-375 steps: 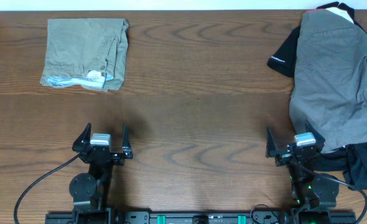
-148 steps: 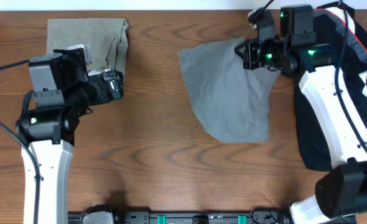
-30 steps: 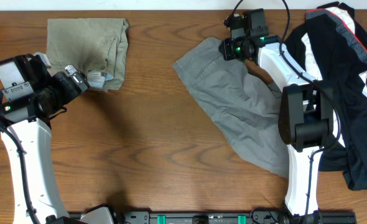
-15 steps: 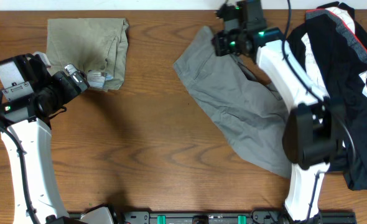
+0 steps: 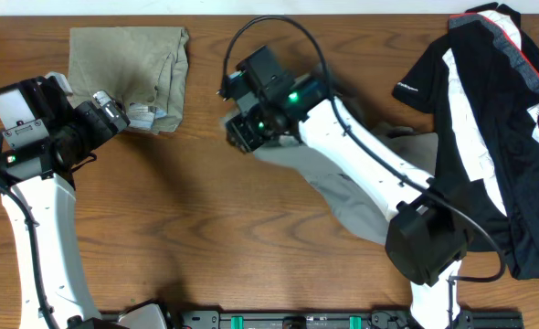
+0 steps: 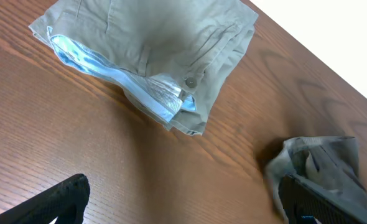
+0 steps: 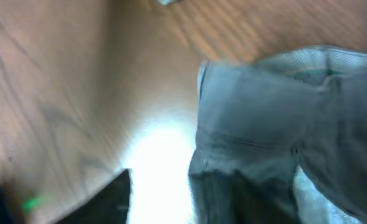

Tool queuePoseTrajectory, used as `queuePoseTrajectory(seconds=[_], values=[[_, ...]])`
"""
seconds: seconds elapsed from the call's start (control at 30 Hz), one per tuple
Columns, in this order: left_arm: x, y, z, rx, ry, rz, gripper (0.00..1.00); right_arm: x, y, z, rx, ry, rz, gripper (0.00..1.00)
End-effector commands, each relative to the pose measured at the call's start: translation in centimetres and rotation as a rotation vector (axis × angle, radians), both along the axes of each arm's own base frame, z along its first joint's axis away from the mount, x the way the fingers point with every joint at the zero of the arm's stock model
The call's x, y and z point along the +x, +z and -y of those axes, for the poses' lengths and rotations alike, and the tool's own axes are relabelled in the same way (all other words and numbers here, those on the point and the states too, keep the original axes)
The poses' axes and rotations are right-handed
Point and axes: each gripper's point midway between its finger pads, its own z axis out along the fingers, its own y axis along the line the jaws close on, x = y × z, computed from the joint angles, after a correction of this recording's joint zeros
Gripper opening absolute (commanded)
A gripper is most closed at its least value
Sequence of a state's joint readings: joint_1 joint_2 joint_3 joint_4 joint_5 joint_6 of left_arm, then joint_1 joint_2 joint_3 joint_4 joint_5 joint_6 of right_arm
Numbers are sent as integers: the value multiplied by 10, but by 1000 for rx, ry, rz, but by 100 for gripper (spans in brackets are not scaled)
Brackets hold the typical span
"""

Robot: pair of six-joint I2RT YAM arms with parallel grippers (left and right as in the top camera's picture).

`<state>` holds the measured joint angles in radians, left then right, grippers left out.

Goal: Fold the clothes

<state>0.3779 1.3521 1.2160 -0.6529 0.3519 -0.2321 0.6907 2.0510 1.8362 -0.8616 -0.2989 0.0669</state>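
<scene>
Grey shorts (image 5: 347, 201), rumpled, stretched diagonally

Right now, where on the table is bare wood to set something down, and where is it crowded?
The widest bare patch is the front middle of the table, between the left arm and the grey shorts. A narrower strip lies between the khaki shorts and the right arm. The right side is crowded: grey shorts, right arm and black top.
</scene>
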Motion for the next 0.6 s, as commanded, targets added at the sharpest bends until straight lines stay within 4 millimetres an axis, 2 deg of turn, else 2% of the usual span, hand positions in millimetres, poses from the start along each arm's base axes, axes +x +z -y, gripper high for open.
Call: queuePoseTrajectory(seconds=[0.0, 0.1, 0.23, 0.37, 0.43, 0.57], values=[[-2, -9, -1, -2, 5, -21, 98, 5, 11, 2, 60, -2, -12, 61], [-2, -9, -1, -3, 5, -21, 98, 13, 26, 8, 111, 0, -1, 61], [-2, -9, 7, -36, -23, -19, 98, 56, 33, 52, 33, -141, 117, 67], [-2, -16, 37, -106, -112, -49, 98, 105, 38, 99, -5, -285, 216, 77], [-5, -28, 56, -124, -167, -105, 98, 124, 42, 119, 8, -311, 255, 78], [-9, -54, 96, -151, -272, -212, 98, 147, 48, 154, 4, -365, 298, 79]])
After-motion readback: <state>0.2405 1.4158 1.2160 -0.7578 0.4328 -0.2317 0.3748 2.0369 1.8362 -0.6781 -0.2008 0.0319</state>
